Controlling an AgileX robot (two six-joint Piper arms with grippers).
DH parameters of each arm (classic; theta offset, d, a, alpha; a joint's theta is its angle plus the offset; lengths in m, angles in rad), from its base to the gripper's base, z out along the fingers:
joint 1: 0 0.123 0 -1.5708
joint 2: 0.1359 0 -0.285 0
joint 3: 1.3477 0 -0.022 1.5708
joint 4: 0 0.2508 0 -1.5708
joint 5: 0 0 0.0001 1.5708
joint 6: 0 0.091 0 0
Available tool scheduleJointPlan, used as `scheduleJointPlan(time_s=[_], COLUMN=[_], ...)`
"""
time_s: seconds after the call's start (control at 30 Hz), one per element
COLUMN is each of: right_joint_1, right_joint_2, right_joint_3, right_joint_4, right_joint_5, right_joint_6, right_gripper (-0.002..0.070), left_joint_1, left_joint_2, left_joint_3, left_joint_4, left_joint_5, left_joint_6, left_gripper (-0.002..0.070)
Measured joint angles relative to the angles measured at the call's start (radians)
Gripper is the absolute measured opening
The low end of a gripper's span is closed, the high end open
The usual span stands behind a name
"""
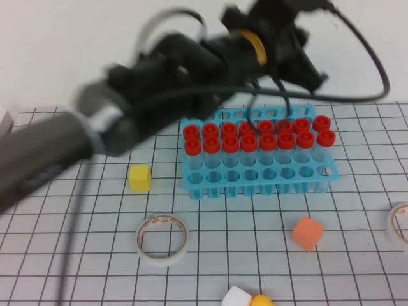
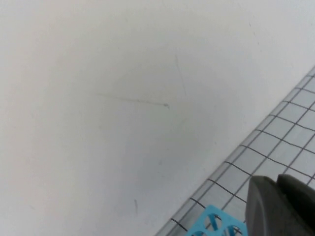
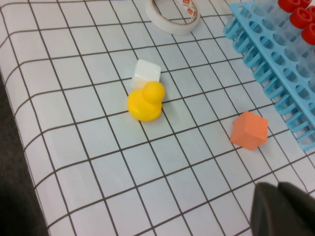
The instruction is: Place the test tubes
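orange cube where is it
High view: the orange cube sits right of centre, before the blue rack. Left gripper hangs over the rack's far edge, right gripper over the table near the cube.

yellow duck [image 3: 145, 102] touching white block [image 3: 146, 73] | orange cube [image 3: 249, 130] near blue rack [image 3: 261, 73]

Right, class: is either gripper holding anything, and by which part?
Nothing is held. The left gripper, raised by the far edge of the blue rack, is shut and empty; so is the right gripper, above the table near the orange cube.
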Motion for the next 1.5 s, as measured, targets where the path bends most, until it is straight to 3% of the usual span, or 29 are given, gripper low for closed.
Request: scheduleJointPlan(time_s=[0.3, 0.47, 0.67, 0.9, 1.2, 1.5], right_joint_1=[0.000, 0.000, 0.000, 0.000, 0.000, 0.000], right_joint_2=[0.000, 0.000, 0.000, 0.000, 0.000, 0.000], right_joint_3=[0.000, 0.000, 0.000, 0.000, 0.000, 0.000], right_joint_4=[0.000, 0.000, 0.000, 0.000, 0.000, 0.000], right_joint_5=[0.000, 0.000, 0.000, 0.000, 0.000, 0.000], right_joint_6=[0.000, 0.002, 0.002, 0.002, 0.002, 0.002], right_gripper=[-0.0001, -0.0001, -0.0001, -0.0001, -0.0001, -0.0001], left_joint_1=[0.055, 0.170, 0.386, 0.510, 0.576, 0.576], left_joint_2=[-0.349, -0.517, -0.783, -1.090, -1.550, -1.709], left_joint_3=[0.209, 0.428, 0.765, 1.061, 1.432, 1.596], left_joint_4=[0.002, -0.005, -0.082, -0.131, -0.165, -0.197], left_joint_5=[0.022, 0.020, -0.066, -0.140, -0.151, -0.077], left_joint_6=[0.071, 0.068, 0.055, -0.030, -0.057, -0.154], left_gripper=[0.0002, 0.0001, 0.0000, 0.0000, 0.0000, 0.0000])
